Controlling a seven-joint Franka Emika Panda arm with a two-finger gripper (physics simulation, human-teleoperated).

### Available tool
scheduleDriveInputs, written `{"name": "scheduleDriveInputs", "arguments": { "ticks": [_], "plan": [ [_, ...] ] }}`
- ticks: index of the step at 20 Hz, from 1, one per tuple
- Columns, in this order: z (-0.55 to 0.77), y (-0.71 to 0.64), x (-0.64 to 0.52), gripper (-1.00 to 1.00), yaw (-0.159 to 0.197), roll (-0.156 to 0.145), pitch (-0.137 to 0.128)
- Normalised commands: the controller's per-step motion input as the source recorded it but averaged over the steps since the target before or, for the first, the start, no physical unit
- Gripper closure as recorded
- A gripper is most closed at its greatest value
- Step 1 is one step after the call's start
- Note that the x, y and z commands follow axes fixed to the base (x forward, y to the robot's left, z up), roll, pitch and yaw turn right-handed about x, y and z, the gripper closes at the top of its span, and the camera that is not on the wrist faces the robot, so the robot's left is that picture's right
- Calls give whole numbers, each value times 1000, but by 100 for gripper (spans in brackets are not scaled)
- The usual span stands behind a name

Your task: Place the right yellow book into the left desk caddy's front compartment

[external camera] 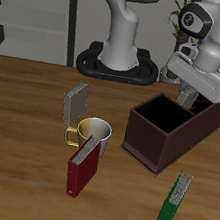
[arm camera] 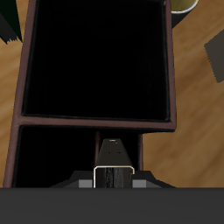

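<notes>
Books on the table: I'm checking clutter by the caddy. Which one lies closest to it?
The green book, lying alone just off the caddy. The red book and grey book sit farther off, beside the mug.

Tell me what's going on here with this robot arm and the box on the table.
The arm's end effector is gripping the right yellow book and holding it over the left desk caddy, above the smaller compartment just beside a partition. The book is not yet released. A mug, a grey book, a dark red book and a green book are elsewhere on the table.
</notes>
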Motion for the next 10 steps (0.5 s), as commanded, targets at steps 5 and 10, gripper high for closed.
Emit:
{"name": "scheduleDriveInputs", "arguments": {
  "ticks": [5, 10],
  "plan": [
    [-183, -2, 52, 100, 14, -4, 32],
    [-168, 45, 34, 100, 2, 11, 31]
  ]
}}
